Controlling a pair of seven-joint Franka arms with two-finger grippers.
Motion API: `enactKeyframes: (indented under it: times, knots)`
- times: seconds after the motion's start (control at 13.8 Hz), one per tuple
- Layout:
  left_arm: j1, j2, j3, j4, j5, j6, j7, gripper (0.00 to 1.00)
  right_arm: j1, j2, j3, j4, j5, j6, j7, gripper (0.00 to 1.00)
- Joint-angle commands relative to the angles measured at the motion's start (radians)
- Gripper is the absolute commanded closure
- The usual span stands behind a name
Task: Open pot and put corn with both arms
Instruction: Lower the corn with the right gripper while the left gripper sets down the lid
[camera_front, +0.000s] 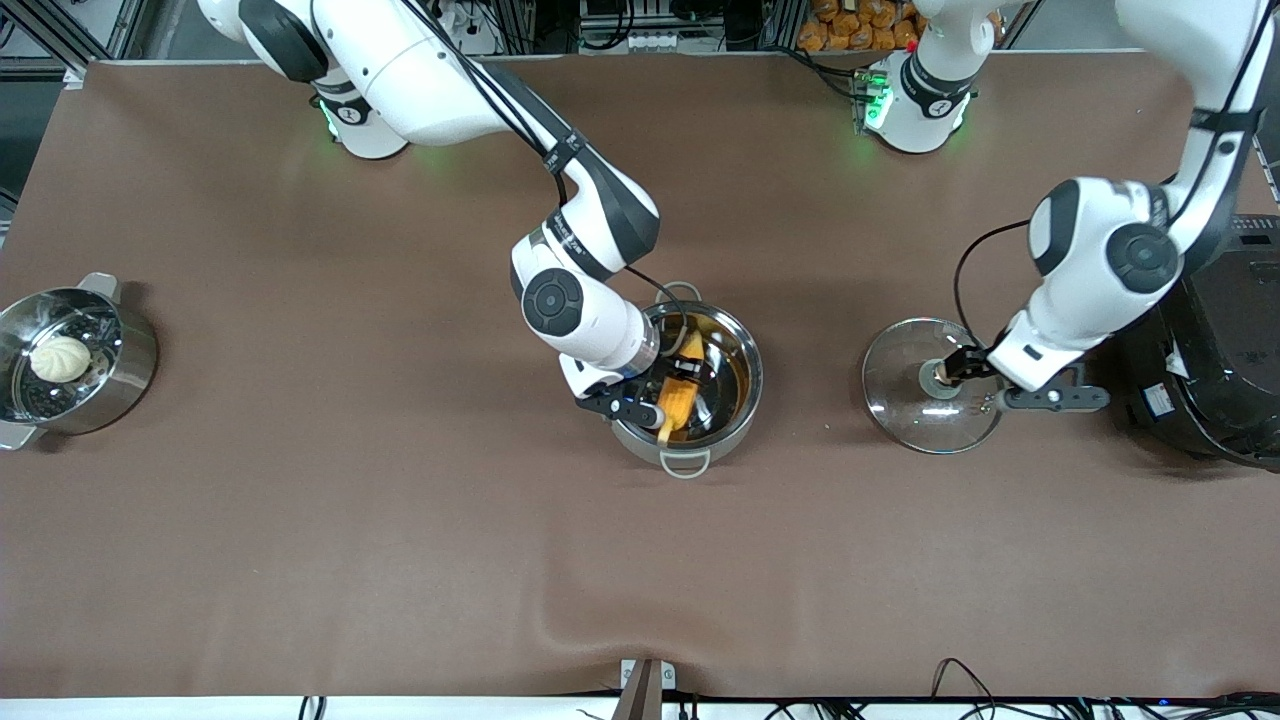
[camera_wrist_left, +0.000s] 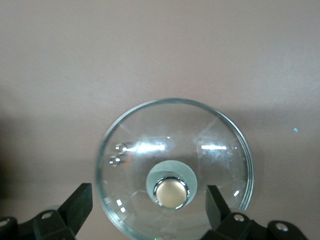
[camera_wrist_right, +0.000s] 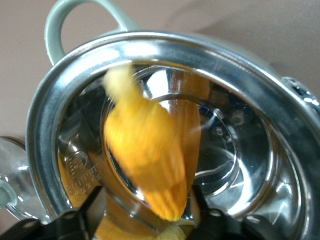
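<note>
The steel pot (camera_front: 745, 400) stands uncovered mid-table; its rim fills the right wrist view (camera_wrist_right: 50, 125). The yellow-orange corn (camera_front: 678, 402) is inside it, tilted, with its pale stalk end toward the handle nearer the front camera. It shows blurred in the right wrist view (camera_wrist_right: 145, 150). My right gripper (camera_front: 683, 380) hangs over the pot with its jaws spread wider than the corn (camera_wrist_right: 145, 212). The glass lid (camera_front: 905, 420) lies on the table toward the left arm's end. My left gripper (camera_front: 950, 372) is open over it, fingers on either side of the copper knob (camera_wrist_left: 171, 192), apart from it (camera_wrist_left: 149, 206).
A second steel pot (camera_front: 130, 370) holding a white bun (camera_front: 60, 357) stands at the right arm's end. A big black cooker (camera_front: 1210, 370) stands at the left arm's end, close beside the left arm's wrist.
</note>
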Motion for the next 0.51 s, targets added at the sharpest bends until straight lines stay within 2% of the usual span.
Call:
enactKeyframes:
  times: [0.0,0.22,0.43]
  knots:
    - [0.010,-0.078,-0.007,0.042,-0.020,-0.107,0.025,0.00,-0.003,-0.011,-0.003,-0.001,0.019,-0.006,-0.001,0.00]
    - [0.011,-0.110,-0.005,0.121,-0.021,-0.234,0.027,0.00,-0.009,-0.032,-0.003,0.000,0.021,-0.057,0.003,0.00]
    - [0.010,-0.119,-0.005,0.249,-0.023,-0.404,0.027,0.00,-0.032,-0.078,-0.008,0.002,0.018,-0.148,0.010,0.00]
